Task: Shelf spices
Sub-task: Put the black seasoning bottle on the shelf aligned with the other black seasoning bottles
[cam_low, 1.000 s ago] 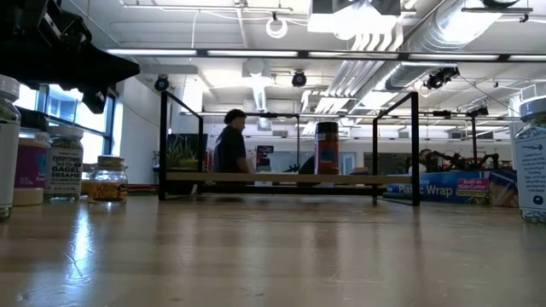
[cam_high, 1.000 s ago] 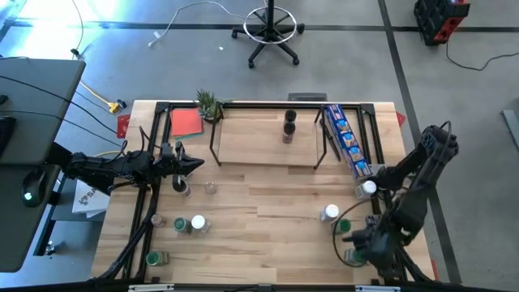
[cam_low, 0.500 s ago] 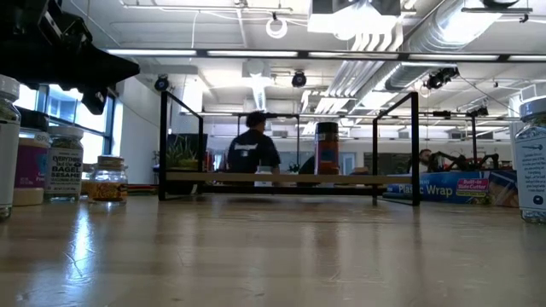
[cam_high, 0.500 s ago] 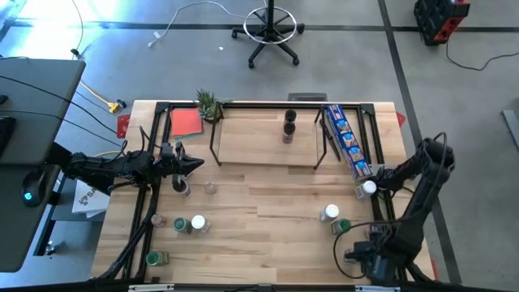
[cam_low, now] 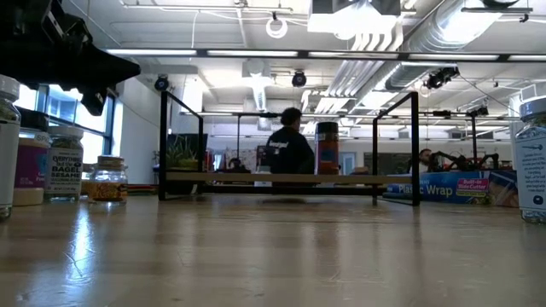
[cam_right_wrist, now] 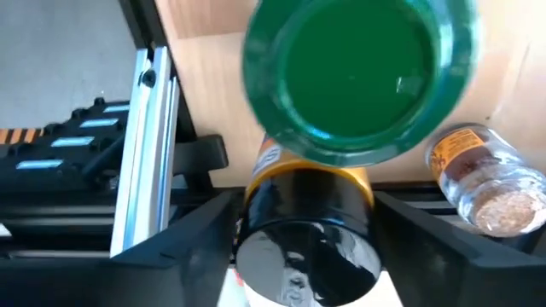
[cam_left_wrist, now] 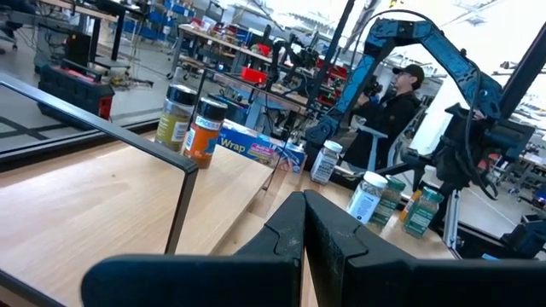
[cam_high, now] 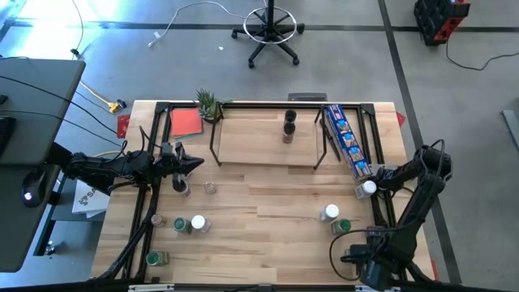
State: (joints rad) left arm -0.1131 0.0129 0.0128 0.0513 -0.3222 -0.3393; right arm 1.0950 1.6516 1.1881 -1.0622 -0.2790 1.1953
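Observation:
The shelf (cam_high: 268,139) stands at the table's far middle with two spice jars (cam_high: 289,126) upright on it. Other spices stand loose on the table: a left group (cam_high: 188,224) and a right group (cam_high: 332,217). My right gripper (cam_right_wrist: 311,256) is at the near right corner, pointing down and open, its fingers on either side of an upright black-lidded jar (cam_right_wrist: 305,249). A green-lidded jar (cam_right_wrist: 358,75) stands just beyond it, and a clear jar (cam_right_wrist: 485,181) stands upright beside them. My left gripper (cam_high: 193,165) hovers shut and level at the left, holding nothing. My right gripper comes from above with one finger (cam_right_wrist: 192,247) on each side of the black-lidded jar's top (cam_right_wrist: 256,223). The jar stands upright on the table. Whether the fingers touch it, I cannot tell.
A long blue box (cam_high: 349,142) lies right of the shelf, with a white-lidded jar (cam_high: 369,188) at its near end. A small plant (cam_high: 209,104) and a red card (cam_high: 186,122) sit at the far left. The table's metal frame rail (cam_right_wrist: 145,153) runs beside my right gripper.
My right gripper has moved toward the table's near edge and gone down over the jars at the near right corner. The green-lidded jar by the right group, partly covered before, now shows in full. A person in the room behind has walked to the right.

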